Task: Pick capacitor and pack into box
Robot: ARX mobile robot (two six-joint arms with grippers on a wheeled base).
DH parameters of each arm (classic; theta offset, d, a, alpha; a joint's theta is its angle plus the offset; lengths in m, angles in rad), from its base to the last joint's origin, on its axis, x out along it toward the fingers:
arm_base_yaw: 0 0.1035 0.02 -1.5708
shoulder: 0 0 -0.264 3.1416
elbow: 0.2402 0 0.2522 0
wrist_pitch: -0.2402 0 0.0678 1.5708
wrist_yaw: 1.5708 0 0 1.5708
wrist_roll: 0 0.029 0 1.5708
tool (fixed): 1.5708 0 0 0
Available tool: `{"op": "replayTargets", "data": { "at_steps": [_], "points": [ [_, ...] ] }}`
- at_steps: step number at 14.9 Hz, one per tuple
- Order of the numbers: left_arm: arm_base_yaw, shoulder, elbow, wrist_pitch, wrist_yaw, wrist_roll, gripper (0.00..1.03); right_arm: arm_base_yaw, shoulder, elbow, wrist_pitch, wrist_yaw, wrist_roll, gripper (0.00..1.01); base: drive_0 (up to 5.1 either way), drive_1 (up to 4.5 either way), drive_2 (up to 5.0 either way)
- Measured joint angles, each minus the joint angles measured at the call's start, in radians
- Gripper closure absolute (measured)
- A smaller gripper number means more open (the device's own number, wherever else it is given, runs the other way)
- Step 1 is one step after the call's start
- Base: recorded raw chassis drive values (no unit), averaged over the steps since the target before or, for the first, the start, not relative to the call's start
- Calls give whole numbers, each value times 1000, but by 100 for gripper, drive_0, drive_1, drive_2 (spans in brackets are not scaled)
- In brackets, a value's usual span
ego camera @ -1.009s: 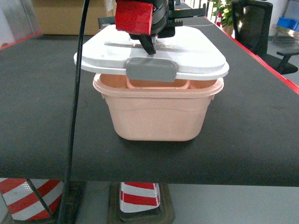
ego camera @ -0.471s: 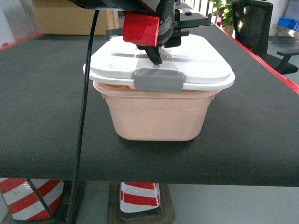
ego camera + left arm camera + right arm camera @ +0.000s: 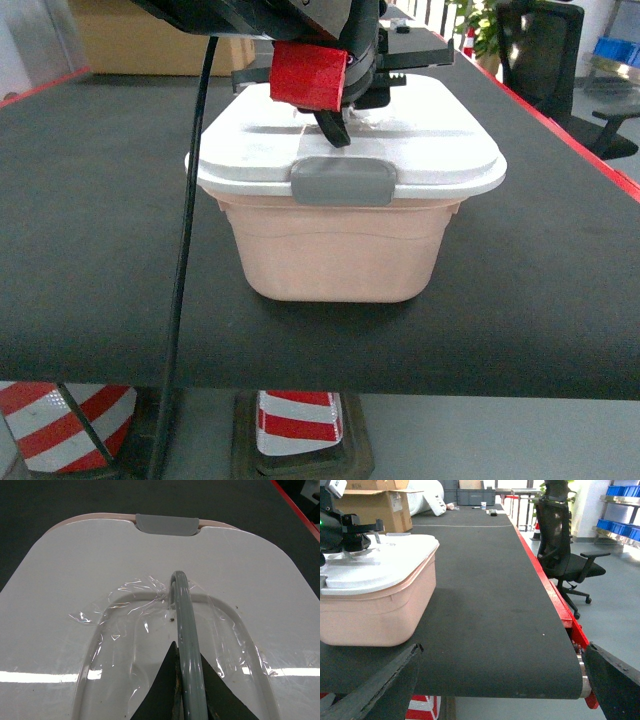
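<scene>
Left claw (image 3: 335,125) seemingly pinches the lid (image 3: 440,150) handle atop the box (image 3: 340,255); right claw (image 3: 495,680) gapes near an office chair (image 3: 567,555).

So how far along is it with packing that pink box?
Nearly finished, it seems. The white lid now sits flat on the pink box, so I can't see any capacitor inside. The left hand is at the lid's handle; the right hand waits open, off to the side. Probably left: letting go, and perhaps snapping the grey clip.

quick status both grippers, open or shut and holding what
Left gripper: on the white lid over the box; shut.
Right gripper: open, holding nothing.
</scene>
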Motion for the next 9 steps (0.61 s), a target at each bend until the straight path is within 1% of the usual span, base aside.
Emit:
{"op": "replayTargets", "data": {
  "at_steps": [4, 5, 6, 8, 9],
  "points": [
    [6, 21, 0, 24, 0, 26, 101, 0, 0, 0, 0, 0, 0, 3, 0, 0, 0],
    [6, 26, 0, 56, 0, 40, 94, 0, 0, 0, 0, 0, 0, 3, 0, 0, 0],
    [7, 26, 0, 64, 9, 50, 83, 0, 0, 0, 0, 0, 0, 3, 0, 0, 0],
    [8, 26, 0, 109, 22, 77, 60, 0, 0, 0, 0, 0, 0, 3, 0, 0, 0],
    [8, 26, -3, 152, 43, 92, 47, 0, 0, 0, 0, 0, 0, 3, 0, 0, 0]
  ]
}}
